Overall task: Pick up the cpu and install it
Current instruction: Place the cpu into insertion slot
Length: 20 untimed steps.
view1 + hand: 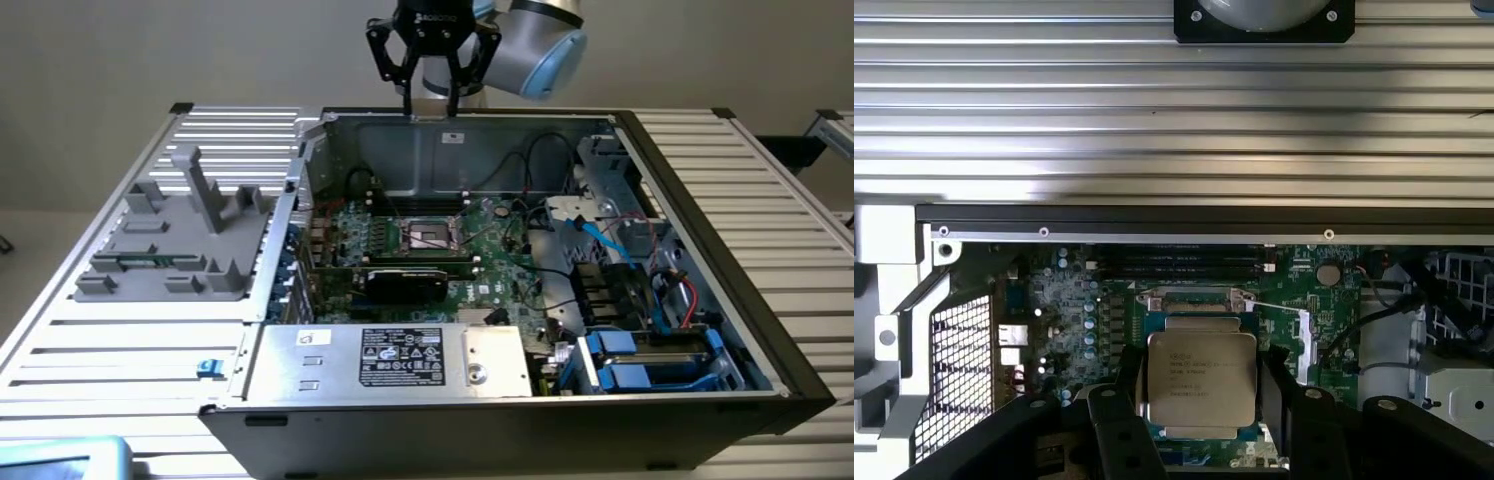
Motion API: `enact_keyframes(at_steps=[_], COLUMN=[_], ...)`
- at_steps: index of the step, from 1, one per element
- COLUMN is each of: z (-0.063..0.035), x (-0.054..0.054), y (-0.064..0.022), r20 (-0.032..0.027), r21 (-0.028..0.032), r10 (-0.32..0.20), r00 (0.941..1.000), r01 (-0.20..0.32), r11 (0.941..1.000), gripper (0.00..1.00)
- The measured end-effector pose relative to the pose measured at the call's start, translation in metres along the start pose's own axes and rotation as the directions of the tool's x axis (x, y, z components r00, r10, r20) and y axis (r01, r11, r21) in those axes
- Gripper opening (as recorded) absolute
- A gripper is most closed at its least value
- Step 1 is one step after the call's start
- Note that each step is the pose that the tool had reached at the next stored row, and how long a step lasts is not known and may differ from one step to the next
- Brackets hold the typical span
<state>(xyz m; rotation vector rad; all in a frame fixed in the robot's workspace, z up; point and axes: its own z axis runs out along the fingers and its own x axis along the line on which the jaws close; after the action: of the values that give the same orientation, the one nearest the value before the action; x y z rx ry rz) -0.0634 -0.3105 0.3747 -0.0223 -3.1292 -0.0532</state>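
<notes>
The cpu [1199, 375], a flat silver square with printed text and a thin green rim, sits between my gripper's [1201, 400] black fingers [1126, 385], which press on two opposite edges. The gripper is shut on it and holds it above the motherboard. Behind the chip, part of the open socket frame [1194, 300] shows. In the exterior view the gripper [431, 105] hangs high over the back wall of the open computer case [694, 250], well above the dark square socket [430, 235] in the middle of the board.
A big silver box with a white label [400, 360] fills the case's front. A black card [407, 280] lies just in front of the socket, with cables and blue drive bays [641, 360] on the exterior view's right. A grey fixture [180, 240] stands on the slatted table [747, 180].
</notes>
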Motion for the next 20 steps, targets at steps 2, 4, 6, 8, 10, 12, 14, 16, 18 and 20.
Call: enact_keyframes(at_steps=[2, 4, 6, 8, 10, 12, 14, 16, 18, 20], z=[0.0, 0.0, 0.0, 0.0, 0.0, 0.0002, 0.0004, 0.0006, 0.0007, 0.0009], x=[0.0, 0.0, 0.0, 0.0, 0.0, 0.0, 0.0, 0.0, 0.0, 0.0], y=[0.0, 0.0, 0.0, 0.0, 0.0, 0.0, 0.0, 0.0, 0.0, 0.0], r20=[0.0, 0.0, 0.0, 0.0, 0.0001, 0.0008, 0.0018, 0.0029, 0.004, 0.0051], r21=[0.0, 0.0, 0.0, 0.0, 0.0, -0.0009, -0.0018, -0.0023, -0.0026, -0.0032], r10=[0.0, 0.0, 0.0, 0.0, 0.002, 0.021, 0.049, 0.079, 0.11, 0.14], r00=[1.0, 1.0, 1.0, 1.0, 1.0, 0.9998, 0.9988, 0.9969, 0.9939, 0.9901], r01=[0.0, 0.0, 0.0, 0.0, -0.002, -0.021, -0.049, -0.079, -0.11, -0.14], r11=[1.0, 1.0, 1.0, 1.0, 1.0, 0.9998, 0.9988, 0.9969, 0.9939, 0.9901], gripper=[0.55, 0.55, 0.55, 0.55, 0.55, 0.55, 0.55, 0.55, 0.55, 0.55])
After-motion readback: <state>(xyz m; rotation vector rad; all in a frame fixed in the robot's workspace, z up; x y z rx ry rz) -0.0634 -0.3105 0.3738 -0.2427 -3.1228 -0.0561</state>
